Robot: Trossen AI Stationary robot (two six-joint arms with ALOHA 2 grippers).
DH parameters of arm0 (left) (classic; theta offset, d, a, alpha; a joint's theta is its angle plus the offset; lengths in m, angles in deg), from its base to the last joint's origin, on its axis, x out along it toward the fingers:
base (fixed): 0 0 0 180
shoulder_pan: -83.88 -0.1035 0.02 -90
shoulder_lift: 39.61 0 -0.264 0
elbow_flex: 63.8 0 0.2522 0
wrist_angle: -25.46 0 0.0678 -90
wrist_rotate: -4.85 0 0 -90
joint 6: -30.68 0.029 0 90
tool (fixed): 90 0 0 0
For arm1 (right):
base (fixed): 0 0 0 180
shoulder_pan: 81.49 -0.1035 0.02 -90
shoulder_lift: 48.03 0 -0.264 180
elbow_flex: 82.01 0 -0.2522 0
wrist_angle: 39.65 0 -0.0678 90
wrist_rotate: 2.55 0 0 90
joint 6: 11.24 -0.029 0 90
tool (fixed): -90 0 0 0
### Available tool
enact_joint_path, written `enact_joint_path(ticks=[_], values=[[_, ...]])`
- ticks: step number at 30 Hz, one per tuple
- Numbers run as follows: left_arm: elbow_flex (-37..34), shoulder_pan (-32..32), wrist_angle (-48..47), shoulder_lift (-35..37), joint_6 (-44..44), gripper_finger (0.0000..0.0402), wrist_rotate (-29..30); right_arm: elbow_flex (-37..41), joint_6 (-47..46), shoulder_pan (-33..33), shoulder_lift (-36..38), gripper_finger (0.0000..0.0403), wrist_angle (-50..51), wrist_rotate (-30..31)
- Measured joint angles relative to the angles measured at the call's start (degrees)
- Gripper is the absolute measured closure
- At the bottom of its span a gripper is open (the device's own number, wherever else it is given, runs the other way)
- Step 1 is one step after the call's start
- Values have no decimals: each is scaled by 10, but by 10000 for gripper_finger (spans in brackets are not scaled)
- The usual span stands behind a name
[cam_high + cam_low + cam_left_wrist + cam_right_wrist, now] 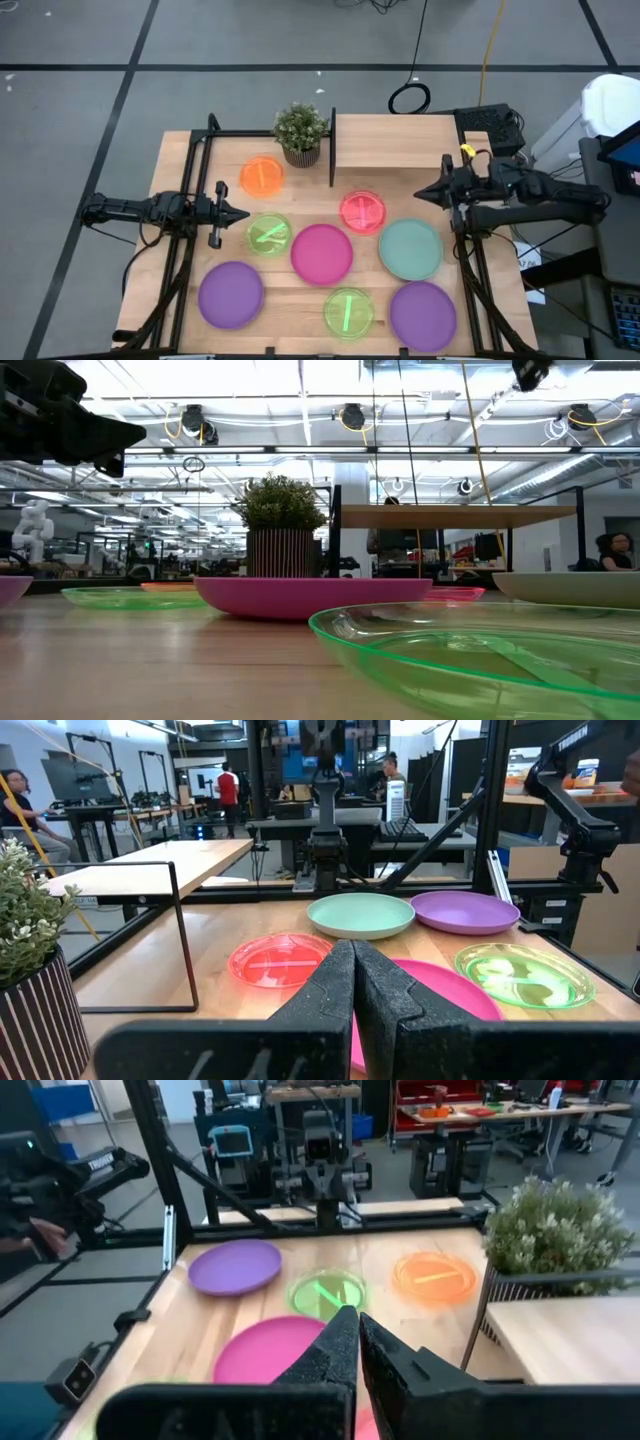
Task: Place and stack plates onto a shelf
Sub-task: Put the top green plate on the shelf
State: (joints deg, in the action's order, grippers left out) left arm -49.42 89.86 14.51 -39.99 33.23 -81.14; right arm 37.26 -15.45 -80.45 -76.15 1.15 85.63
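Note:
Eight plates lie flat on the tabletop: orange [262, 176], pink-red [362, 211], teal [410, 249], magenta [321, 253], two lime green [268, 235] [348, 311], two purple [231, 294] [422, 314]. The shelf [395, 141] stands at the far side, its board bare. My left gripper [243, 213] is shut and empty, above the table's left part beside the farther, left lime plate. My right gripper [420, 194] is shut and empty, above the table's right part between the teal plate and the shelf's near edge.
A potted green plant [301, 133] stands just left of the shelf's black upright edge [332, 148]. Black frame rails [195, 160] run along the table's left and right sides.

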Motion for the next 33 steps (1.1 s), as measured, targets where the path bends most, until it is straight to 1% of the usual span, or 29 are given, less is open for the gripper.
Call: enact_joint_path(ticks=[6, 13, 16, 23, 27, 33], values=[[0, 0, 0, 0, 0, 398, 0, -78, 0, 0, -53, 403, 42, 0], [0, 0, 0, 0, 0, 398, 0, -176, -11, 0, -126, 403, 147, 0], [0, 0, 0, 0, 0, 398, 0, -200, -11, 0, -153, 403, 165, 1], [0, 0, 0, 0, 0, 398, 0, -209, -19, 0, -190, 403, 178, 5], [0, 0, 5, 0, 0, 398, 0, -209, -38, 0, -207, 403, 207, 34], [0, 0, 28, 0, 14, 398, 4, -209, -73, 0, -226, 403, 235, 32]])
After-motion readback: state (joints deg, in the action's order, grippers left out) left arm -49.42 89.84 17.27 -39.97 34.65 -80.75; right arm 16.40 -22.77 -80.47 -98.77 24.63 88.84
